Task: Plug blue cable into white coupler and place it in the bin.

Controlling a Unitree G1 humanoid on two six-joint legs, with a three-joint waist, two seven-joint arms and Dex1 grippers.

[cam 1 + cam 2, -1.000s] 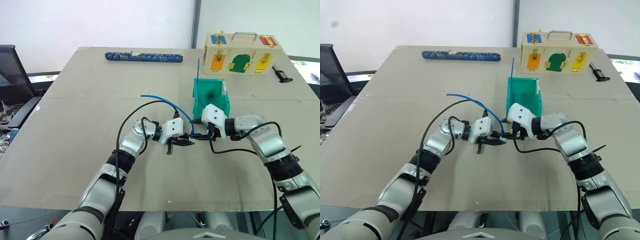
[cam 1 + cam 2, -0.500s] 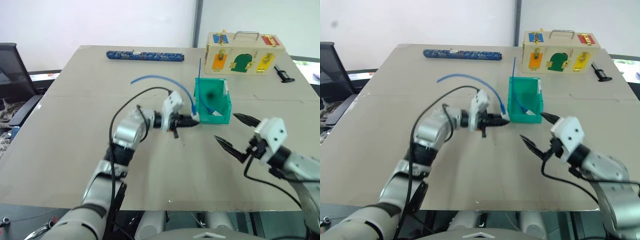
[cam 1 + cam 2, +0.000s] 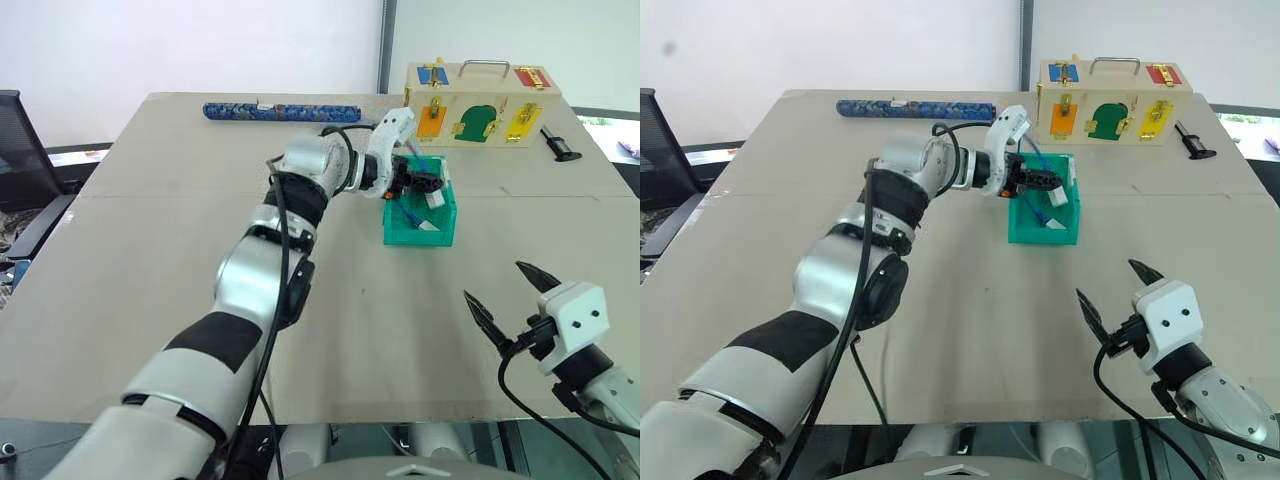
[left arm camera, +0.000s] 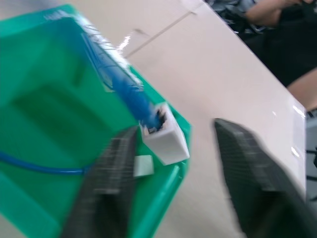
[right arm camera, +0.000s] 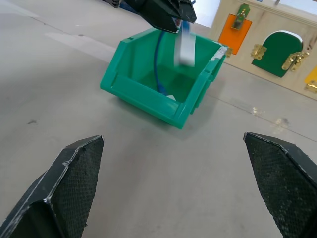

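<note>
The teal bin (image 3: 418,237) stands mid-table, right of centre. My left gripper (image 3: 428,181) hovers above it, its two black fingers (image 4: 106,178) spread wide and open. The white coupler (image 4: 166,139), with the blue cable (image 4: 124,84) plugged into it, hangs between those fingers over the bin's inside (image 4: 29,124); I cannot tell whether it touches one finger. In the right wrist view the coupler (image 5: 185,47) is blurred just under the left gripper, and the cable (image 5: 158,59) drops into the bin (image 5: 143,96). My right gripper (image 3: 497,282) is open and empty near the table's front right.
A pale wooden box with coloured latched doors (image 3: 480,90) stands behind the bin. A dark blue patterned roll (image 3: 280,112) lies at the far edge, a black tool (image 3: 560,148) at the far right. A person's arm (image 4: 270,10) shows beyond the table.
My left arm lifted and reached forward over the bin, and its fingers opened off the coupler. The cable's loop went into the bin. My right gripper drew back towards the front right.
</note>
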